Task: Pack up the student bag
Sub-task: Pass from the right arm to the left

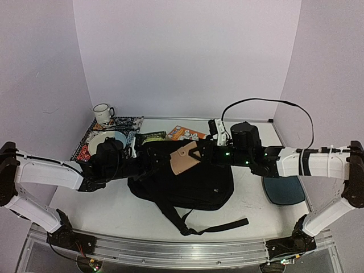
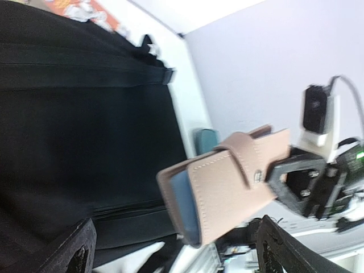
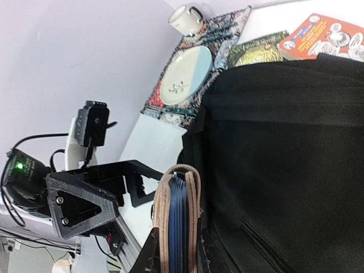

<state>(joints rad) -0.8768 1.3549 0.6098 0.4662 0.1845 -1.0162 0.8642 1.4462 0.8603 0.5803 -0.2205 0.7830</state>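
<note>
The right hand [image 3: 177, 253] is pinching a tan, leather-look fold-over wallet [image 2: 227, 182] with a snap tab and blue inner leaves. It grips the wallet by one end and holds it in the air above the student bag [image 1: 187, 182], a large soft black fabric backpack lying flat in the middle of the tabletop [image 1: 114, 210] with its straps trailing toward the near edge. The left hand [image 2: 179, 253] is spread wide and holds nothing, poised at the bag's left end and facing the wallet.

I cannot make out an open mouth in the bag (only a zip line across dark cloth). If the wallet is let go here, it would likely land on closed fabric and slide off. The grip sits on one end only, so the wallet could swing or slip. The two hands are close enough to knock together.

The orange printed booklet [image 1: 186, 133] behind the bag carries pictures and lettering, too small to read. No brand shows on the wallet or the bag.
</note>
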